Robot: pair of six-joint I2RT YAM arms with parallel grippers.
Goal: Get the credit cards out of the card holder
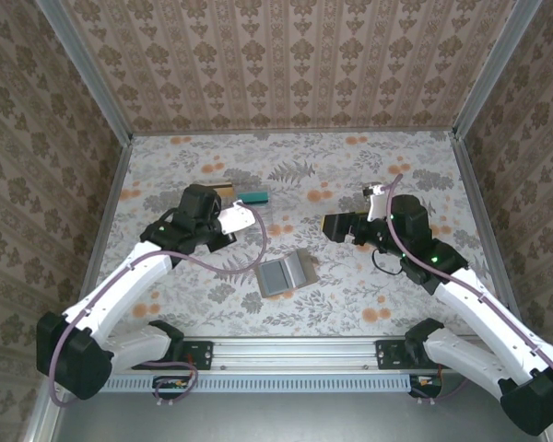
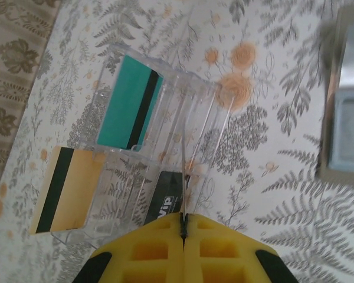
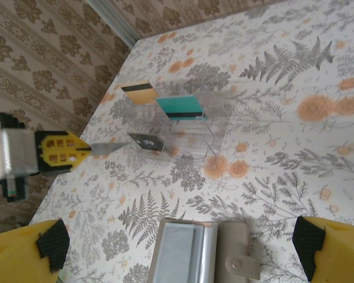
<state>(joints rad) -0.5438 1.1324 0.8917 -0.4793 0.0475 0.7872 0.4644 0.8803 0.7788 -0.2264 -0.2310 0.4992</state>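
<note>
**Q:** Where is the card holder?

**A:** The card holder [image 1: 284,273] lies open and flat on the floral table [image 1: 369,299]. It is near the middle, between the two arms, and closer to the near edge than the tray. Its bluish-grey inner panel faces up, and a small tab with a snap sticks out at one side. It lies apart from both grippers.

**Q:** What is the left gripper doing?

**A:** The left gripper [image 2: 184,219] has its yellow fingers pressed together on a thin silvery card [image 3: 109,147], seen almost edge-on. The card points towards a clear plastic tray [image 2: 196,97]. Its far end is still in the air above the tray, which holds a black card [image 2: 165,203] with white lettering. Those two cards do not touch.

**Q:** What else sits in the tray?

**A:** A teal card [image 2: 130,100] with a dark stripe leans in one slot. A tan card [image 2: 68,188], also with a dark stripe, sits at the tray's end.

**Q:** And the right gripper?

**A:** The right gripper [image 1: 336,226] hovers to the right of the card holder and a little farther back, well apart from the tray. Its fingers are spread wide and grip nothing.
</note>
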